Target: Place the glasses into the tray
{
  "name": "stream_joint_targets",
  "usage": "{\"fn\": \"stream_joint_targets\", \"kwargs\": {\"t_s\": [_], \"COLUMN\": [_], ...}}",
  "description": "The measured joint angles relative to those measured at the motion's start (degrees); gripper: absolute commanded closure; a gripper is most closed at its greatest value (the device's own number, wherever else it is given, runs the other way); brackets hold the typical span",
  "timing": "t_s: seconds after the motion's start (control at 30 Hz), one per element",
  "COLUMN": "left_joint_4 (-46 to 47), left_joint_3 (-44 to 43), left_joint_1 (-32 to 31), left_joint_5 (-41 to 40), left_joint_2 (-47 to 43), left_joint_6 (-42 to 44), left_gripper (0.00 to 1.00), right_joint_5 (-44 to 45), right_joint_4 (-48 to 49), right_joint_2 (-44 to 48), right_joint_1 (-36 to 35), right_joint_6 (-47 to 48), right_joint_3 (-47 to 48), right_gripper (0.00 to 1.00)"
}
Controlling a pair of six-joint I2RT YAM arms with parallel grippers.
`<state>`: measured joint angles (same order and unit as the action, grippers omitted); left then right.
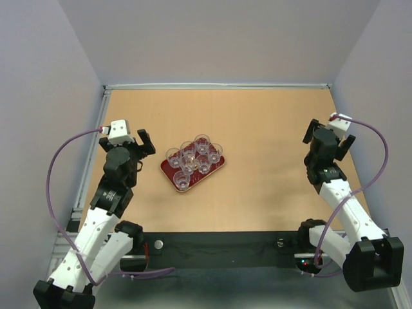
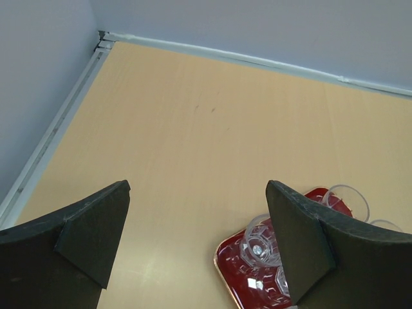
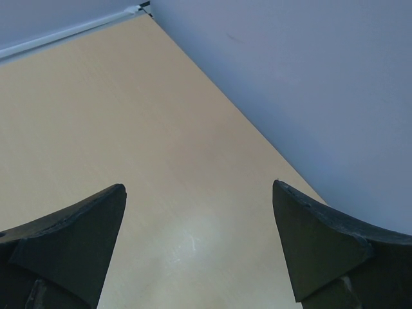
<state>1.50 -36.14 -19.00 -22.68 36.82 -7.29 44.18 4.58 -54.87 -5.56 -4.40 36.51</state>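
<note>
Several small clear glasses stand upright on the dark red tray left of the table's middle. My left gripper is open and empty, just left of the tray. In the left wrist view the tray's corner and a glass show beside the right finger. My right gripper is open and empty near the table's right edge; the right wrist view shows only bare table between its fingers.
Grey walls enclose the table on three sides, with a metal rail along the left edge. A black strip runs along the near edge between the arm bases.
</note>
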Motion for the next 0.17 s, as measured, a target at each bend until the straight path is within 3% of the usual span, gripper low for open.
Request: {"fn": "stream_joint_targets", "kwargs": {"t_s": [0.17], "left_joint_4": [0.2], "left_joint_3": [0.0], "left_joint_1": [0.0], "left_joint_5": [0.2], "left_joint_2": [-0.3], "left_joint_6": [0.0], "left_gripper": [0.01], "right_joint_5": [0.0], "right_joint_4": [0.1], "right_joint_2": [0.0], "right_joint_1": [0.0], "right_joint_6": [0.3], "right_joint_3": [-0.1], "right_gripper": [0.0]}}
